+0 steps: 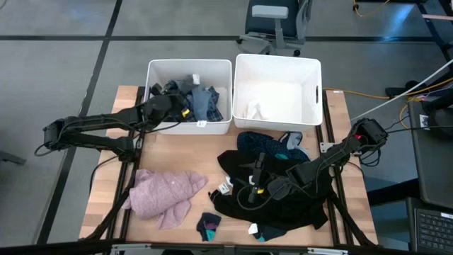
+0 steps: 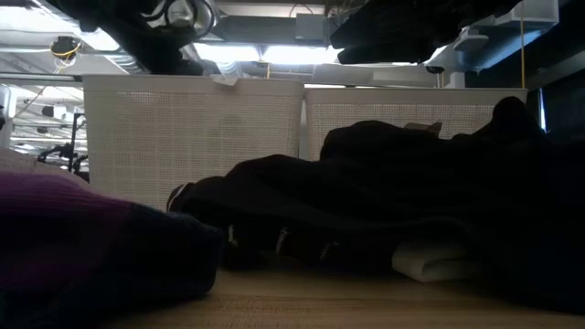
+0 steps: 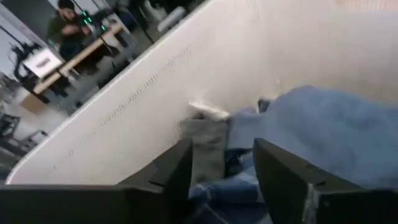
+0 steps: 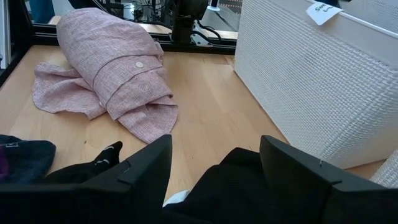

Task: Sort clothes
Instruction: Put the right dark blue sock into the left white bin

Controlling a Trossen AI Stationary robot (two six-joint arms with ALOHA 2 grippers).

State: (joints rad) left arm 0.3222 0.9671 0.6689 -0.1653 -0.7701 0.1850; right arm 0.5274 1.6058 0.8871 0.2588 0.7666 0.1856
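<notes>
My left gripper (image 1: 185, 111) hangs open over the near part of the left white bin (image 1: 157, 67), which holds blue plaid and dark clothes (image 1: 202, 99). In its wrist view a grey piece (image 3: 208, 152) and blue cloth (image 3: 323, 130) lie just beyond the open fingers (image 3: 221, 146). My right gripper (image 1: 253, 190) stands open over the black pile (image 1: 297, 202) at the table's right. A pink top (image 1: 164, 195) lies crumpled on the near left, with a small dark sock (image 1: 209, 225) by the front edge. A navy dotted cloth (image 1: 263, 144) lies at the pile's far side. My right gripper comes level and slanting down over the black pile. Black cloth (image 4: 242, 186) shows between its spread fingers, and I cannot tell whether they touch it.
The right white bin (image 1: 311, 71) holds only a small white piece (image 1: 253, 110). Bare wood (image 4: 211, 106) lies between the pink top (image 4: 112, 68) and the left bin's wall (image 4: 311, 87). One person sits at a desk in the room beyond.
</notes>
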